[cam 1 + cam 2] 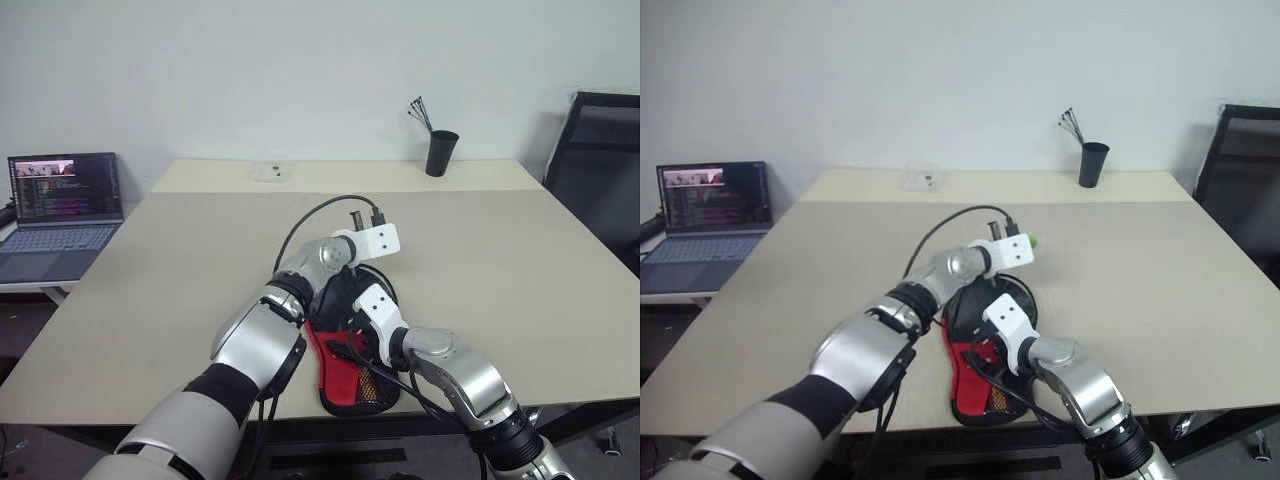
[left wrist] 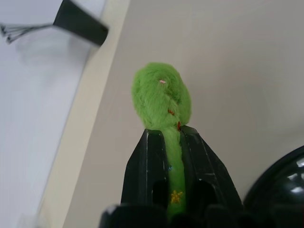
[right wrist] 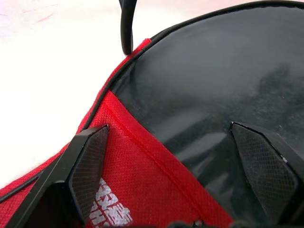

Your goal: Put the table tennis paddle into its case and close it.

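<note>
The case (image 1: 345, 375) lies near the table's front edge, black fabric with a red section. Its small green fuzzy tag (image 2: 161, 95) is pinched between the fingers of my left gripper (image 2: 164, 130), which is shut on it and held above the case's far end. The tag (image 1: 1033, 241) also peeks out past the left wrist in the right eye view. My right gripper (image 3: 166, 128) is open, with one finger (image 3: 90, 161) over the red section (image 3: 142, 175) and the other over the glossy black surface (image 3: 213, 80). I cannot make out the table tennis paddle apart from the case.
A black cup (image 1: 440, 153) with thin sticks stands at the table's far side. A small clear box (image 1: 271, 172) sits at the far middle. An open laptop (image 1: 62, 210) is on a side table to the left, a black chair (image 1: 600, 160) to the right. The beige table (image 1: 500, 260) stretches out on both sides.
</note>
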You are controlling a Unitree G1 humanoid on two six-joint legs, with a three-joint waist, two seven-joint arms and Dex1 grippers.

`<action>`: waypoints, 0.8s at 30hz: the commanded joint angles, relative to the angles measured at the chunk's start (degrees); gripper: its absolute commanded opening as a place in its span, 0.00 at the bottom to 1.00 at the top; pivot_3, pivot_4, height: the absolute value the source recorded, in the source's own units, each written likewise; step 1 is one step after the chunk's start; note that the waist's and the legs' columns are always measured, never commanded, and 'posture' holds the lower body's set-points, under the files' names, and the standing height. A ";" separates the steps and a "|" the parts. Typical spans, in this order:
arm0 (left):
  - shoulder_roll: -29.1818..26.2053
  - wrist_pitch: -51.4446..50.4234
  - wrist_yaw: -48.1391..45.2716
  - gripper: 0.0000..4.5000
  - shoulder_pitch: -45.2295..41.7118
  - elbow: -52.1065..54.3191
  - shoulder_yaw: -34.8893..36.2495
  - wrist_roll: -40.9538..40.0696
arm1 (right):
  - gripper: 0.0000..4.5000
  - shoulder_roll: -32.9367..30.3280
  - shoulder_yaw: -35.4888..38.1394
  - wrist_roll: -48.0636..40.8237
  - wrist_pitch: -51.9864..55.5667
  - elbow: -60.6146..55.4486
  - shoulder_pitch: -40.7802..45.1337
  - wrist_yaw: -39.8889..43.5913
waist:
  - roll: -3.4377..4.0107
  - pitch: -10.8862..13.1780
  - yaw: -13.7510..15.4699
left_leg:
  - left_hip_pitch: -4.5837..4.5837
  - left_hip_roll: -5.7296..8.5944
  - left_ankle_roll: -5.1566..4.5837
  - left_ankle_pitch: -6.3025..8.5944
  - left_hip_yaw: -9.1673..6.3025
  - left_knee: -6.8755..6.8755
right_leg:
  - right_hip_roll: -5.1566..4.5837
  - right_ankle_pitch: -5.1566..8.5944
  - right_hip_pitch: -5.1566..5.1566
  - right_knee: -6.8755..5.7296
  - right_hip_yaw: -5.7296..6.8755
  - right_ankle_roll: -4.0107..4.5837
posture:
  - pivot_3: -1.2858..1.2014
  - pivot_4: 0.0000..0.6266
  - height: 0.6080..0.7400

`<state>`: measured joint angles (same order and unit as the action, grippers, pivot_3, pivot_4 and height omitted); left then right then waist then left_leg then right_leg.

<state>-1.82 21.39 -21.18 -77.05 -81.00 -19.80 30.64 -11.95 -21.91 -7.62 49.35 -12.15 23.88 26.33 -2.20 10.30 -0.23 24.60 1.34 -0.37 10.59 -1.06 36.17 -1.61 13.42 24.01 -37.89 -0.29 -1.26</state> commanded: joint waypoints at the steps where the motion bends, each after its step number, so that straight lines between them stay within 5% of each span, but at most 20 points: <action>1: 3.59 7.12 -3.20 0.01 -1.72 3.42 -0.23 -1.09 | 1.00 0.41 -2.42 -0.25 3.53 4.17 -1.85 0.69 | 0.00 0.00 0.22 | 0.01 0.00 0.00 0.00 0.00 0.00 | 0.01 0.00 0.00 0.01 0.01 0.00 | 0.52 0.24 1.00; 11: 3.11 5.65 -7.36 0.01 1.14 2.89 -0.16 -0.77 | 1.00 1.06 -2.21 0.12 2.31 6.06 -0.76 0.70 | 0.09 -0.10 0.10 | -0.02 -0.01 -0.01 0.00 0.02 0.02 | 0.19 0.00 -0.01 -0.03 -0.03 0.00 | 0.52 0.24 1.00; 22: -0.39 2.76 -10.00 0.87 0.96 3.32 3.54 -4.95 | 1.00 0.90 -2.25 0.75 0.41 8.70 1.21 1.85 | 0.10 -0.13 -0.27 | -0.64 -0.07 0.00 0.01 0.03 -0.03 | 0.28 0.01 -0.61 0.06 -0.04 0.00 | 0.52 0.24 1.00; 24: -1.26 2.86 -11.75 0.94 0.77 3.64 5.32 -6.85 | 1.00 0.84 -1.84 0.71 0.28 9.21 1.77 2.22 | 0.10 -0.13 -0.28 | -0.73 -0.09 0.00 0.01 0.03 -0.04 | 0.27 0.02 -0.71 0.09 -0.03 0.01 | 0.52 0.24 1.00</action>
<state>-2.61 23.80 -31.58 -75.23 -79.78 -16.62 26.48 -10.55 -22.45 -7.29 47.79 -7.28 26.77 27.92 -2.11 10.17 -0.51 23.85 1.25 -0.37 10.59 -1.04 36.14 -1.34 13.44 23.29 -37.80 -0.32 -1.26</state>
